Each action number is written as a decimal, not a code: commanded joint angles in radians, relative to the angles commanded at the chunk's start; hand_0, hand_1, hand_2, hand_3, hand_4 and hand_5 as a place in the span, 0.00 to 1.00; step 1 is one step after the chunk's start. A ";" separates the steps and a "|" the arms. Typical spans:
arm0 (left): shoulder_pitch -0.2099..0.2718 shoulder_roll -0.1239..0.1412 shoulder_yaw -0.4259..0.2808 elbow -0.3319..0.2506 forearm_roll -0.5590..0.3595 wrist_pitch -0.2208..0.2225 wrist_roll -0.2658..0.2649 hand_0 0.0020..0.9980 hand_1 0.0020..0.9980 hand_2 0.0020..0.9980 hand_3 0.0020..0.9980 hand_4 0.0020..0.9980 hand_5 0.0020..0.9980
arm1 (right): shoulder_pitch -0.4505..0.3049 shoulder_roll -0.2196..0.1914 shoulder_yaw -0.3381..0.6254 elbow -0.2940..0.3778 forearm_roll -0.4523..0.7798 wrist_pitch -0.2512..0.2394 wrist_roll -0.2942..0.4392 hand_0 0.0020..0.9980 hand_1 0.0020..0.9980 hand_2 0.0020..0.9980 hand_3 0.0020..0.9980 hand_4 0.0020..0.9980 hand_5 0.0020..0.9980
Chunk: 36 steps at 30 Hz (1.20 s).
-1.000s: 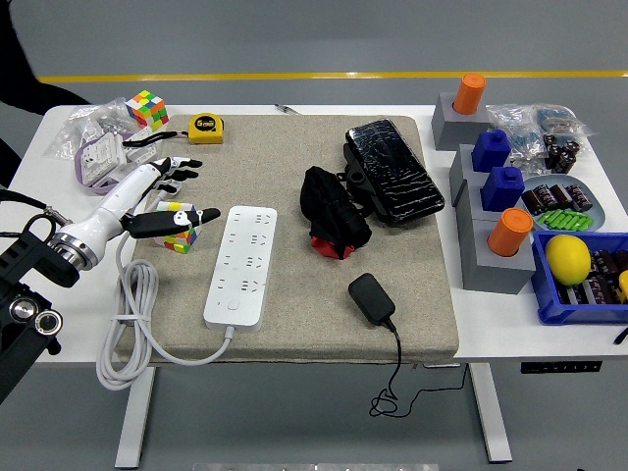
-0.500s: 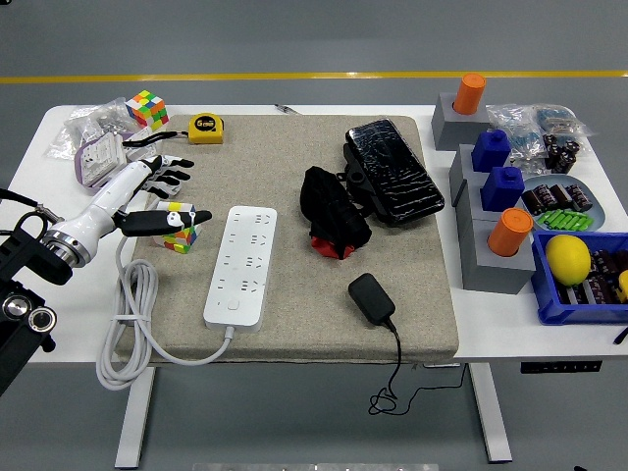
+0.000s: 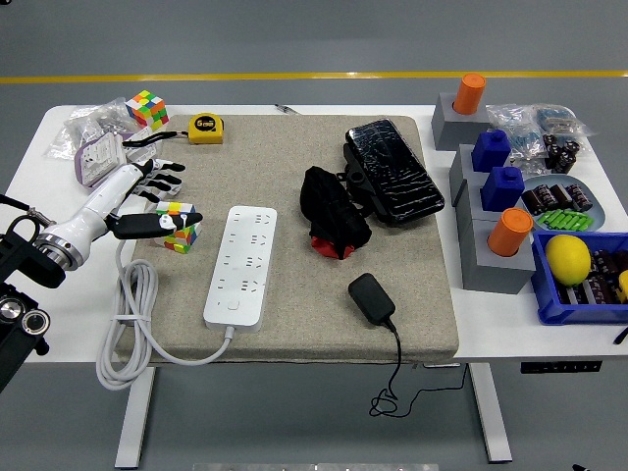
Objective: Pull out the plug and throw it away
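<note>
Left hand (image 3: 147, 196) spread wide, empty, beside power strip (image 3: 240, 265); plug (image 3: 372, 298) already out, lying loose on mat (image 3: 294, 177), free for discarding.

Yellow tape measure (image 3: 206, 129): round label, printed with a large 5.

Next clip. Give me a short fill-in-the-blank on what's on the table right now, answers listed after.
1. The white power strip lies on the grey mat with ____ plugs in its sockets.
2. The black adapter lies on the mat, and its cord hangs over the table's ____ edge.
3. The left hand hovers with open fingers to the ____ of the power strip.
4. The yellow tape measure lies on the table just past the mat's ____ edge.

Missing words: no; near; left; far
</note>
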 joint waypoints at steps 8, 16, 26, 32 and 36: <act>-0.012 0.008 0.005 -0.004 0.000 -0.001 -0.001 0.55 0.71 0.74 0.80 0.94 0.43 | 0.006 -0.002 -0.001 0.000 0.002 -0.002 -0.001 0.64 0.68 0.69 0.61 1.00 0.48; -0.012 0.011 0.002 -0.005 0.000 -0.001 -0.002 0.55 0.71 0.74 0.80 0.94 0.43 | 0.006 0.001 -0.015 0.000 0.011 0.000 0.002 0.64 0.68 0.69 0.61 1.00 0.48; -0.018 0.017 0.009 -0.005 -0.001 -0.003 -0.003 0.54 0.71 0.74 0.80 0.94 0.42 | 0.001 0.000 -0.006 0.000 0.008 -0.001 0.000 0.64 0.68 0.69 0.61 1.00 0.48; -0.027 0.018 0.006 -0.004 0.000 -0.007 -0.001 0.54 0.70 0.74 0.80 0.94 0.43 | -0.001 0.003 0.000 0.000 0.008 -0.001 0.000 0.64 0.68 0.69 0.61 1.00 0.48; -0.027 0.018 0.004 -0.004 0.001 -0.008 0.000 0.54 0.70 0.74 0.80 0.94 0.43 | -0.001 0.004 0.001 0.000 0.009 -0.001 0.001 0.64 0.68 0.69 0.61 1.00 0.48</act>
